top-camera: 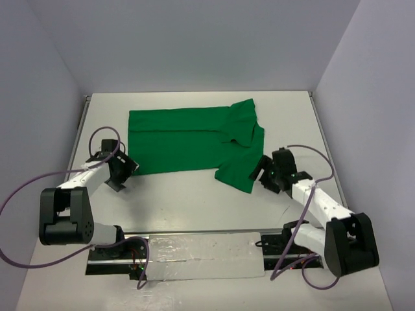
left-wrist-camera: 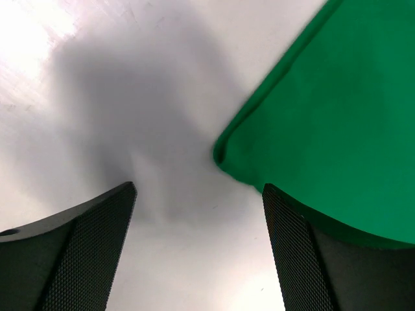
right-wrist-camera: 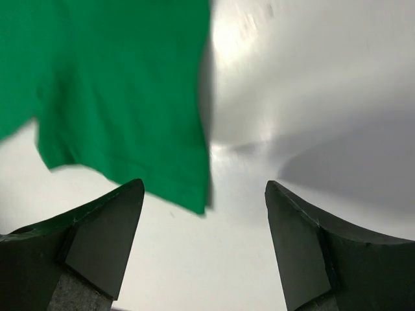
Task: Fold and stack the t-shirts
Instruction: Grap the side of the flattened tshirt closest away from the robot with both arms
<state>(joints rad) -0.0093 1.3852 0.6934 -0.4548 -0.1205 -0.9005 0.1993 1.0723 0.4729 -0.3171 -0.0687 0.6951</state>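
T-shirt (top-camera: 181, 139) is seen lying flat, partly folded, toward the far side of the table (top-camera: 194, 207). Left gripper (left-wrist-camera: 198, 253) is spread wide at its near-left corner and right gripper (right-wrist-camera: 204, 246) likewise beside the near sleeve hem, with nothing gripped. Cloth is judged light, limp and sag-prone, best pinched at corners or hems.

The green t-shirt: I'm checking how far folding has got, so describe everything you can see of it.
The green t-shirt is plain, soft-looking cloth, short-sleeved and unmarked. It lies flat and sideways on the white table, hem to the left, sleeves to the right, with a few creases. The left gripper and right gripper, both open, sit at its near corners, neither gripping it.
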